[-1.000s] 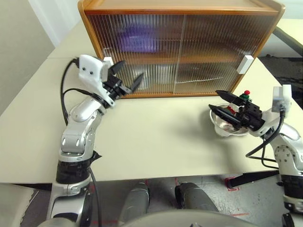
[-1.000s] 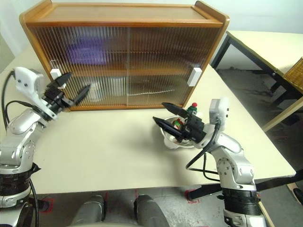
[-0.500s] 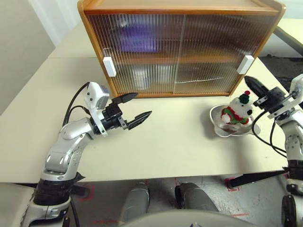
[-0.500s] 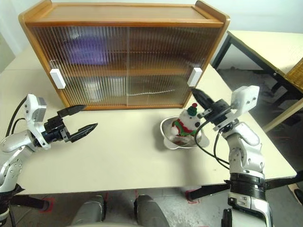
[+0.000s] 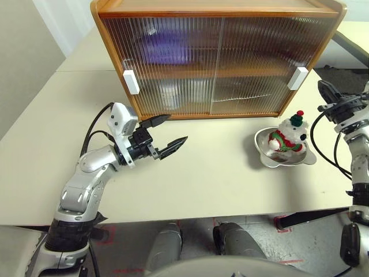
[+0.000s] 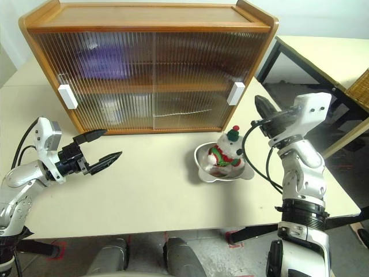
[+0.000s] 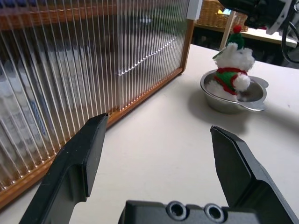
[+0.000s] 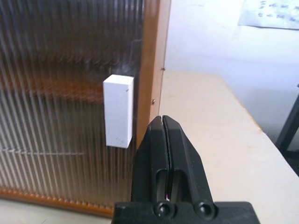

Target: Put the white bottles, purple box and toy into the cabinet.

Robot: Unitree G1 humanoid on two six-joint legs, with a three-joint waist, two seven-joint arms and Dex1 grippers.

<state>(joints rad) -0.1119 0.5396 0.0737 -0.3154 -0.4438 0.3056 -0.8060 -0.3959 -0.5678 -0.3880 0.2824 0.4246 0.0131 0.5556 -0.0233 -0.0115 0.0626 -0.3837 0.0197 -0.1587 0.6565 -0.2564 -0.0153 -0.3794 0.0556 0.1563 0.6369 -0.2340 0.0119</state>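
The toy [image 5: 290,134], a white plush bear in a green hat and red-and-green scarf, sits in a shiny metal dish [image 5: 285,154] on the table [image 5: 219,173], in front of the cabinet's [image 5: 219,57] right end and a little out from its base. Both ribbed sliding doors of the cabinet are closed, a white handle [image 5: 298,78] at the right edge and another [image 5: 131,81] at the left. Behind the left door, on the upper shelf, a purple blur is probably the purple box [image 5: 165,47]; a pale shape on the shelf below may be one of the white bottles [image 5: 168,92], though the ribbing hides detail. The right gripper [image 6: 261,106] hangs just right of the cabinet's right handle, fingers pressed together on nothing. The left gripper [image 5: 170,133] hovers over the table in front of the cabinet's left door, jaws wide apart and empty.
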